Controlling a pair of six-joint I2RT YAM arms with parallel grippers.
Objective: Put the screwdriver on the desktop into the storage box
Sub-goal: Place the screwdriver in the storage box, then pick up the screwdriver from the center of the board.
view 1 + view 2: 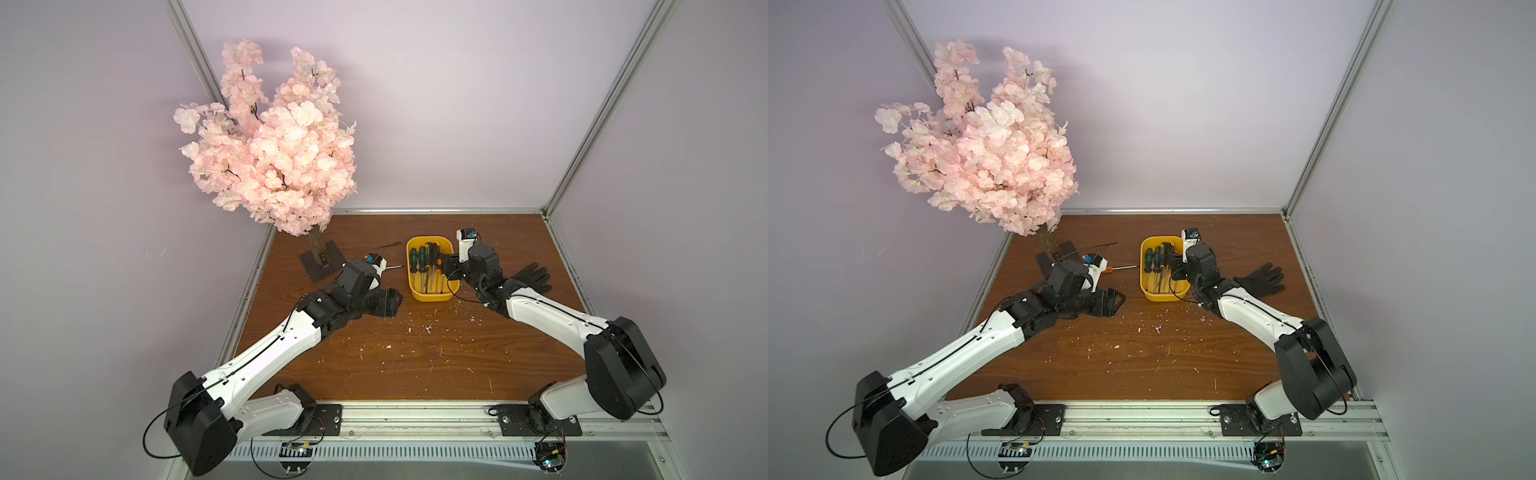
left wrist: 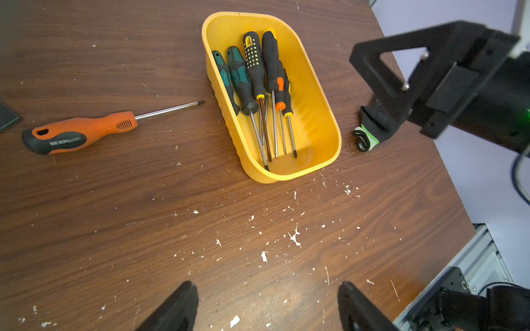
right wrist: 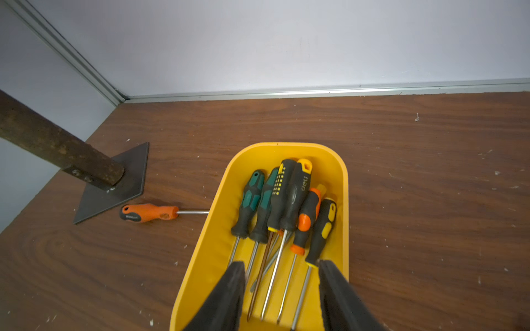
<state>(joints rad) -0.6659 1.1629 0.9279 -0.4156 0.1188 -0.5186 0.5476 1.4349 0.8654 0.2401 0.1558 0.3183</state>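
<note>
1. The orange-and-black-handled screwdriver (image 2: 83, 133) lay flat on the brown wood-grain desktop (image 2: 200, 229), tip just beside the yellow plastic storage box (image 2: 321, 120).
2. Left gripper (image 2: 266, 289): jaws wide, empty, short of the handle.
3. Right gripper (image 3: 280, 263): jaws parted, empty, above the box.
4. Recommended: grasp the handle mid-length, crosswise.

Reads "deli" on black-and-yellow screwdriver (image 3: 296, 192), centre frame. Reads "GREENER", upside down, on orange screwdriver (image 2: 83, 133), left side.

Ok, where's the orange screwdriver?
Left wrist view: the orange screwdriver lies on the desktop between the tree base and the storage box, on the robot's left.
</note>
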